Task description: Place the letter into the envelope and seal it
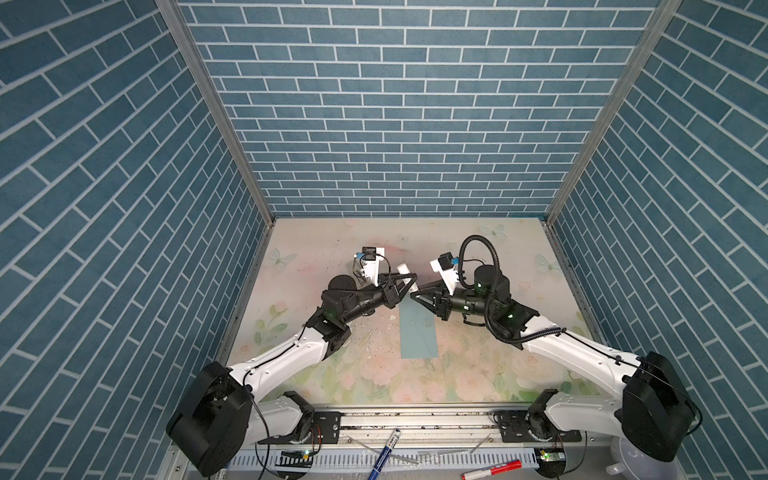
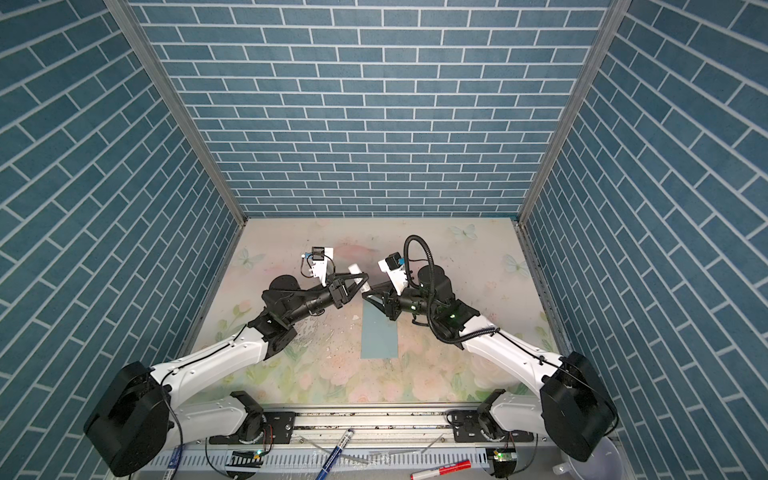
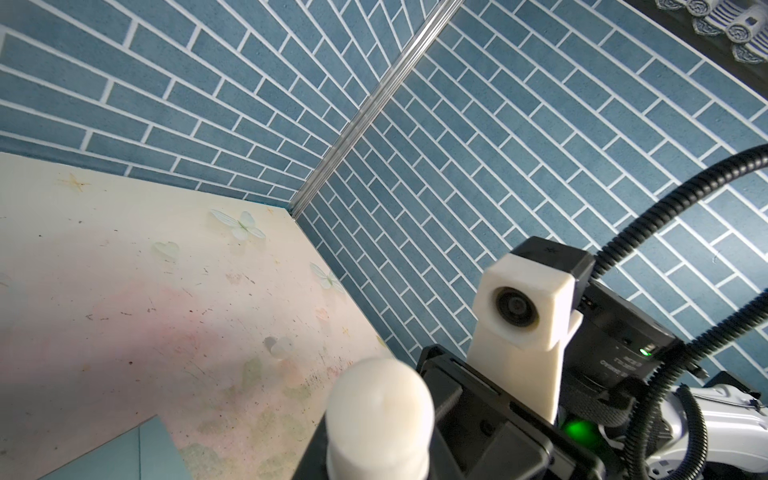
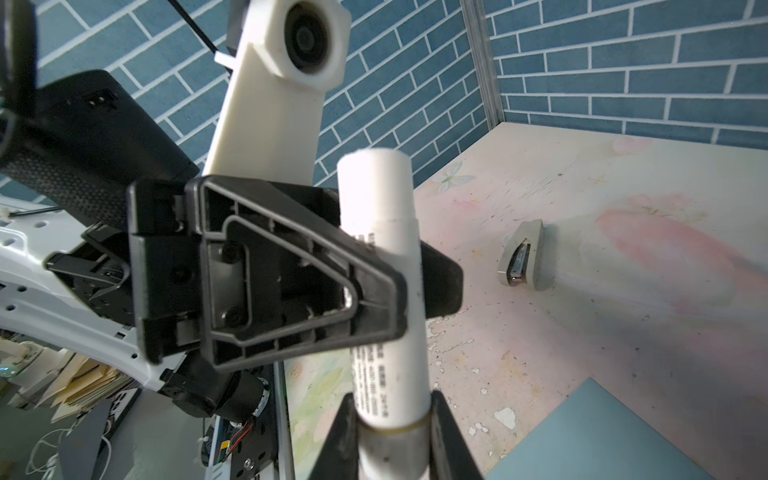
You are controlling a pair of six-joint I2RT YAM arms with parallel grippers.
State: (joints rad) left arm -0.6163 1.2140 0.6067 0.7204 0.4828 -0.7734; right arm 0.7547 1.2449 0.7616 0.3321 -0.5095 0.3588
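Glue stick (image 4: 386,266), white tube with printed text, sits right up against the right wrist camera and hangs above the envelope's (image 1: 417,336) far short end. Left gripper (image 4: 409,286) is clamped across the tube's middle, one black triangular finger on each side, so it is closed on the stick. Right gripper (image 4: 395,440) has its two fingers flush against the tube's greyish end, narrowly parted and gripping that end. In both top views the two grippers meet tip to tip over the envelope's far end, left gripper (image 1: 409,282) (image 2: 359,280) coming from the envelope's left and right gripper (image 1: 417,291) (image 2: 370,291) from its right. In the left wrist view the stick's rounded white end (image 3: 380,415) is close up, with the right arm's wrist camera (image 3: 519,311) just behind it. The envelope, plain teal, lies flat on the floral table (image 1: 478,374), long axis running front to back, far end hidden under the grippers; seen also at (image 2: 379,336), (image 4: 602,436) and as a corner at (image 3: 124,453). Cannot tell how its flap lies. Grey stapler (image 4: 521,259) rests on the table beyond the envelope's far end, well apart from it. Off the table, past the envelope's near end, a blue pen (image 1: 384,453) and a red marker (image 1: 492,469) lie on the front rail.
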